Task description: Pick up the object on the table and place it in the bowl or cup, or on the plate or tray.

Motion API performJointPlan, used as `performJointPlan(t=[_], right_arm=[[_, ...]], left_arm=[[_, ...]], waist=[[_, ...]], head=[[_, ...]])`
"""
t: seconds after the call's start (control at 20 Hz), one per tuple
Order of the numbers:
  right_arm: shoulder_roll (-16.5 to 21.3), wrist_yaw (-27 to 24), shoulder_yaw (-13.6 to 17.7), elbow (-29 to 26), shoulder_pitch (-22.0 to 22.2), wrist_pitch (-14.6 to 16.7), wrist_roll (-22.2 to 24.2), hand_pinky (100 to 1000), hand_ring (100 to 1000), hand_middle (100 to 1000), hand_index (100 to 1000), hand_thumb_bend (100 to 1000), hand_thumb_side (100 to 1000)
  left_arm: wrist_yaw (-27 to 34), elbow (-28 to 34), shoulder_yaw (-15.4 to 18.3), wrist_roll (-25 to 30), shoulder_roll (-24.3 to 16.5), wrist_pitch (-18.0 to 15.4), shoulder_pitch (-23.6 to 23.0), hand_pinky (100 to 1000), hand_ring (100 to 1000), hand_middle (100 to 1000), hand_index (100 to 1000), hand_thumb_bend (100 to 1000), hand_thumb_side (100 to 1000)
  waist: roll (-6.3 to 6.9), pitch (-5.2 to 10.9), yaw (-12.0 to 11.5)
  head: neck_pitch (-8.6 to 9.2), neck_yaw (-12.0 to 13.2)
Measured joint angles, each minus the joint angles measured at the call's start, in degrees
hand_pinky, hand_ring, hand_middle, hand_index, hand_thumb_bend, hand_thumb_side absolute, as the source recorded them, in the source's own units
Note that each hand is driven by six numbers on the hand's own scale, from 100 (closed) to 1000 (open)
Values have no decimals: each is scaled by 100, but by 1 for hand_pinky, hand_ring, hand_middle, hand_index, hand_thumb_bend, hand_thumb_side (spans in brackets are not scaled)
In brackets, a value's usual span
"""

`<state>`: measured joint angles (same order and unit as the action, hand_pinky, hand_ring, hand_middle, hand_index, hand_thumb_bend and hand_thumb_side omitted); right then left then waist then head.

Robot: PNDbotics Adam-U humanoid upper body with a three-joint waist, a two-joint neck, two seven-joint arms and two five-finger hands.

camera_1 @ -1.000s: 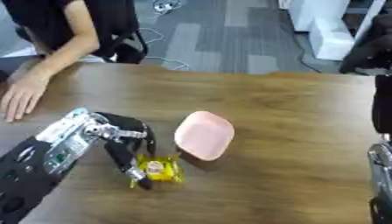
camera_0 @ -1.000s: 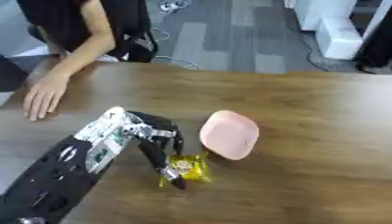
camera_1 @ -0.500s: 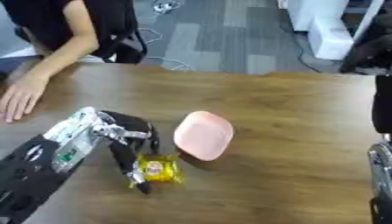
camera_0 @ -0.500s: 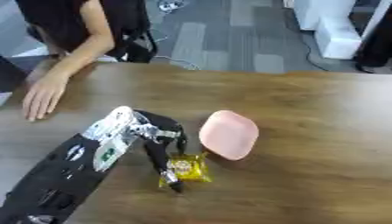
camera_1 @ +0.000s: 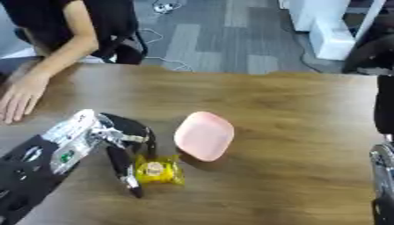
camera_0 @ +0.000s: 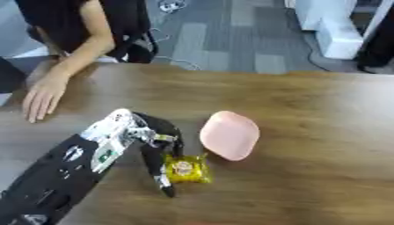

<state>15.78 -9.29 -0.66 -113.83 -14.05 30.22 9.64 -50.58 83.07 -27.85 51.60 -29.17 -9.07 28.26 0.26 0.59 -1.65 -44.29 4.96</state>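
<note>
The robot's black and silver left hand (camera_0: 158, 151) reaches in from the table's near left corner, fingers pointing down at the small yellow crinkled packet (camera_0: 185, 168), which lies on the brown wooden table (camera_0: 323, 132) toward the near edge. One finger stands along the packet's left side; whether a thumb closes on it from the other side cannot be told, so the grip is unconfirmed. Risk: the slick wrapper may slide away or fold under the fingertips, and a sideways push could knock it against the shallow pink rounded-square plate (camera_0: 228, 135), which sits just beside it toward the table's middle. The plate holds nothing. The right hand appears only as a dark form at the right border (camera_1: 382, 184); its fingers cannot be judged.
</note>
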Motion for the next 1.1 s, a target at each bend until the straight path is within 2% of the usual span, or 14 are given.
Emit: performJointPlan(t=[0.1, 0.15, 0.3, 0.35, 0.4, 0.45, 0.5, 0.55, 0.65, 0.7, 0.75, 0.85, 1.0, 1.1], right_arm=[[0, 0, 1, 0, 0, 0, 0, 420, 520, 736, 697, 100, 1000], [0, 0, 1, 0, 0, 1, 0, 420, 521, 736, 698, 100, 1000], [0, 0, 2, 0, -1, 1, 0, 421, 521, 736, 698, 100, 1000], [0, 0, 2, 0, -1, 1, 0, 420, 521, 736, 698, 100, 1000], [0, -1, 3, 0, -1, 1, 0, 420, 521, 736, 698, 100, 1000], [0, -1, 3, 0, -1, 1, 0, 421, 521, 736, 698, 100, 1000], [0, -1, 4, 0, -1, 1, 0, 421, 521, 736, 698, 100, 1000], [0, -1, 4, 0, -2, 1, 0, 421, 521, 736, 697, 100, 1000], [0, -1, 5, 0, -2, 1, 0, 421, 521, 736, 696, 100, 1000], [0, -2, 6, 0, -2, 2, 1, 421, 521, 736, 696, 100, 1000], [0, -3, 7, 0, -2, 2, 2, 421, 521, 736, 696, 100, 1000], [0, -5, 17, 0, -2, 3, 2, 422, 522, 737, 697, 100, 1000], [0, -13, 33, 0, -2, 3, 2, 422, 522, 737, 696, 100, 1000], [0, -19, 33, 0, -2, 4, 3, 422, 521, 736, 696, 100, 1000]], left_arm=[[-269, 72, 95, 16, 15, 129, -11, 473, 569, 700, 725, 546, 792], [-424, 128, 158, 26, 41, 226, -38, 451, 556, 689, 720, 471, 795], [-780, 367, 303, 43, 184, 523, -105, 425, 537, 670, 707, 374, 800], [-861, 458, 335, 44, 236, 612, -110, 390, 513, 642, 683, 204, 744], [-921, 548, 363, 46, 284, 699, -114, 390, 513, 642, 683, 204, 744], [-959, 633, 387, 44, 323, 779, -128, 336, 477, 596, 633, 100, 507], [-1008, 719, 410, 30, 356, 863, -154, 330, 473, 590, 626, 100, 480], [-1070, 797, 423, -8, 371, 948, -170, 252, 421, 515, 550, 100, 242], [-1176, 930, 457, -162, 411, 1103, -209, 185, 372, 461, 494, 100, 161], [-1206, 972, 459, -267, 414, 1170, -216, 185, 372, 461, 494, 100, 161], [-1220, 998, 463, -381, 414, 1219, -227, 134, 332, 416, 451, 100, 146], [-1221, 1029, 463, -608, 414, 1282, -262, 127, 326, 411, 444, 100, 153], [-1177, 1026, 463, -834, 412, 1317, -265, 133, 330, 416, 449, 100, 153], [-1125, 991, 458, -873, 407, 1314, -266, 189, 373, 460, 499, 101, 183]], waist=[[-3, -1, -14], [-7, -6, -24], [-13, -19, -25], [-13, -19, -25], [-13, -20, -25], [-13, -20, -25], [-13, -20, -25], [-13, -20, -25], [-13, -21, -26], [-13, -23, -26], [-13, -26, -26], [-13, -29, -28], [-13, -29, -28], [-13, -29, -28]], head=[[0, -23], [0, -43], [0, -47], [0, -47], [0, -48], [0, -48], [0, -49], [0, -50], [0, -66], [0, -78], [0, -94], [0, -96], [0, -97], [0, -97]])
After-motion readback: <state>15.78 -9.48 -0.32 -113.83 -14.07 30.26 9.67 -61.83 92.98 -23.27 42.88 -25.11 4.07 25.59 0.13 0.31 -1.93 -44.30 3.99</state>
